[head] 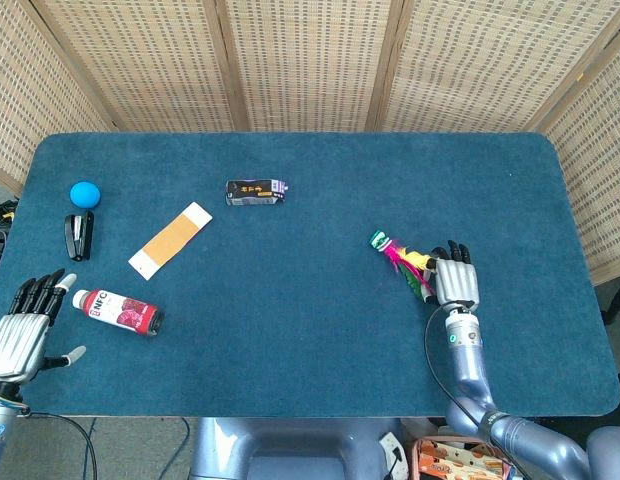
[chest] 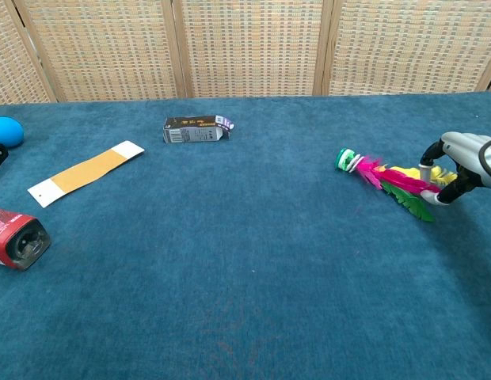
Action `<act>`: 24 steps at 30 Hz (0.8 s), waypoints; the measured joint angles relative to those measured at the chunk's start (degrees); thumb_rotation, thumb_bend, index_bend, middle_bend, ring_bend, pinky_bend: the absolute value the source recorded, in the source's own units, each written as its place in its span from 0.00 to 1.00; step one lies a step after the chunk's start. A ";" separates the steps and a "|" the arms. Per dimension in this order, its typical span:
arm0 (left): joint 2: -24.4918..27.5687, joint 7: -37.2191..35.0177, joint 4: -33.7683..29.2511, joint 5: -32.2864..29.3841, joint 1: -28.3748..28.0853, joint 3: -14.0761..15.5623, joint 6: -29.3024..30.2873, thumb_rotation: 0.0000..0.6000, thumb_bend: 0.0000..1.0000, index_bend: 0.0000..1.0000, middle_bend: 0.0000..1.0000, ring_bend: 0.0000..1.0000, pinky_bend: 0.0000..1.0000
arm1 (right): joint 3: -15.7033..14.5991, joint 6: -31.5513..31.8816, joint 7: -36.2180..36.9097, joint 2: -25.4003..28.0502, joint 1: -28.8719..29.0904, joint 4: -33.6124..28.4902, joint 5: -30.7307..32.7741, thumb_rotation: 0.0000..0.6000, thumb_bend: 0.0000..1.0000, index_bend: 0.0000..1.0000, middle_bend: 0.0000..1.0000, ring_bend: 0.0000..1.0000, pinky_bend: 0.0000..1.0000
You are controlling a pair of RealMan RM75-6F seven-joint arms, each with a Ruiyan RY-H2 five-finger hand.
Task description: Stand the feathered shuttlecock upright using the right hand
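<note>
The feathered shuttlecock [head: 400, 257] lies on its side on the blue table, right of centre. Its green and white base [chest: 346, 160] points left, and its pink, yellow and green feathers [chest: 400, 184] trail right. My right hand [head: 455, 280] sits at the feather tips. In the chest view the thumb and a finger of this right hand [chest: 458, 162] curve above and below the feather ends with a gap between them, and nothing is lifted. My left hand [head: 20, 335] hovers above the front left table edge, fingers spread and holding nothing.
A red bottle [head: 120, 311] lies close to my left hand. Further back on the left are a black stapler [head: 79, 234], a blue ball [head: 84, 193] and an orange and white strip [head: 171, 238]. A small dark carton [head: 256, 191] lies behind centre.
</note>
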 measured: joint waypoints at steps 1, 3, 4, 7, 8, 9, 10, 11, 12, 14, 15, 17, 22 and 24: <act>-0.02 -0.05 0.04 0.01 0.01 -0.03 0.06 1.00 0.06 0.00 0.00 0.00 0.00 | -0.04 0.14 -0.06 0.01 0.00 -0.12 -0.02 1.00 0.36 0.58 0.22 0.00 0.00; -0.01 -0.18 0.07 -0.10 0.04 -0.11 0.14 1.00 0.07 0.00 0.00 0.00 0.00 | -0.16 0.34 -0.16 0.08 -0.02 -0.51 -0.05 1.00 0.36 0.58 0.22 0.00 0.00; 0.01 -0.24 0.08 -0.17 0.06 -0.16 0.18 1.00 0.07 0.00 0.00 0.00 0.00 | -0.22 0.41 -0.26 0.15 -0.03 -0.69 -0.05 1.00 0.36 0.58 0.22 0.00 0.00; 0.07 -0.29 0.08 -0.26 0.09 -0.24 0.29 1.00 0.07 0.00 0.00 0.00 0.00 | -0.25 0.82 -0.49 0.44 -0.05 -1.39 -0.05 1.00 0.36 0.58 0.22 0.00 0.00; 0.07 -0.26 0.10 -0.22 0.09 -0.25 0.34 1.00 0.07 0.00 0.00 0.00 0.00 | -0.24 1.03 -0.59 0.58 -0.05 -1.70 -0.15 1.00 0.36 0.58 0.22 0.00 0.00; 0.06 -0.25 0.11 -0.16 0.10 -0.26 0.40 1.00 0.07 0.00 0.00 0.00 0.00 | -0.24 1.39 -0.76 0.81 -0.03 -2.19 -0.38 1.00 0.36 0.58 0.23 0.00 0.00; 0.06 -0.30 0.12 -0.13 0.11 -0.26 0.43 1.00 0.07 0.00 0.00 0.00 0.00 | -0.22 1.76 -0.86 1.01 -0.01 -2.62 -0.67 1.00 0.36 0.58 0.23 0.00 0.00; 0.05 -0.35 0.12 -0.13 0.12 -0.28 0.50 1.00 0.07 0.00 0.00 0.00 0.00 | -0.18 2.20 -0.96 1.23 0.01 -3.13 -1.00 1.00 0.36 0.59 0.23 0.00 0.00; 0.07 -0.41 0.14 -0.13 0.14 -0.32 0.57 1.00 0.07 0.00 0.00 0.00 0.00 | -0.13 2.66 -1.08 1.48 0.02 -3.71 -1.34 1.00 0.36 0.59 0.23 0.00 0.00; 0.10 -0.52 0.14 -0.16 0.16 -0.36 0.62 1.00 0.07 0.00 0.00 0.00 0.00 | 0.04 3.76 -1.48 2.19 0.08 -5.25 -2.12 1.00 0.36 0.59 0.23 0.00 0.00; 0.13 -0.58 0.14 -0.14 0.17 -0.37 0.66 1.00 0.07 0.00 0.00 0.00 0.00 | 0.18 4.32 -1.88 2.71 0.14 -6.26 -2.46 1.00 0.36 0.59 0.23 0.00 0.00; 0.19 -0.69 0.10 -0.07 0.18 -0.38 0.73 1.00 0.08 0.00 0.00 0.00 0.00 | 0.43 5.11 -2.74 3.61 0.27 -7.86 -2.87 1.00 0.36 0.59 0.24 0.01 0.00; 0.26 -0.91 0.09 -0.02 0.26 -0.49 1.05 1.00 0.08 0.00 0.00 0.00 0.00 | 1.66 7.38 -5.27 6.53 0.75 -12.65 -3.73 1.00 0.36 0.60 0.24 0.01 0.00; 0.32 -1.10 0.08 -0.07 0.25 -0.58 1.08 1.00 0.08 0.00 0.00 0.00 0.00 | 2.26 8.13 -6.31 7.65 0.97 -14.39 -3.84 1.00 0.36 0.60 0.24 0.01 0.00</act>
